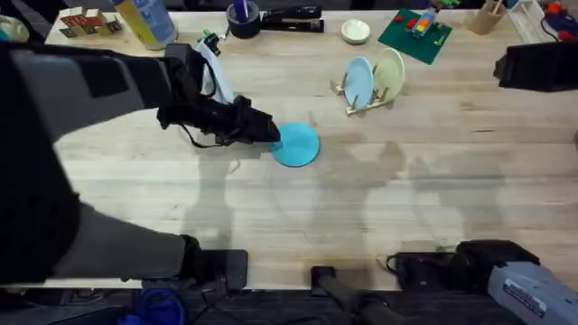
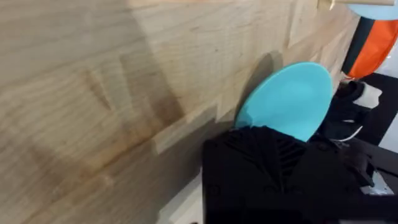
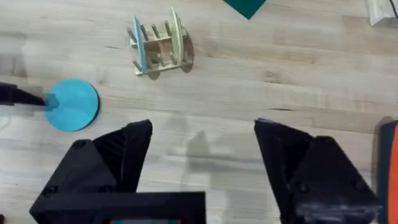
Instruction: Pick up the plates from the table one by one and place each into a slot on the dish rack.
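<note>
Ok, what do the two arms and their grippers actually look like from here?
Both are black. The left arm shows large and dark, with a black cable looping below its gripper. The right gripper has two chunky, angular black fingers. The right arm carries a pale grey housing with a printed label.

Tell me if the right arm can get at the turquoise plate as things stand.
Probably not without trouble. The left claw is already at the turquoise plate, on its edge, and the right claw hangs open well back from it. The bare table between them leaves the path free.
</note>
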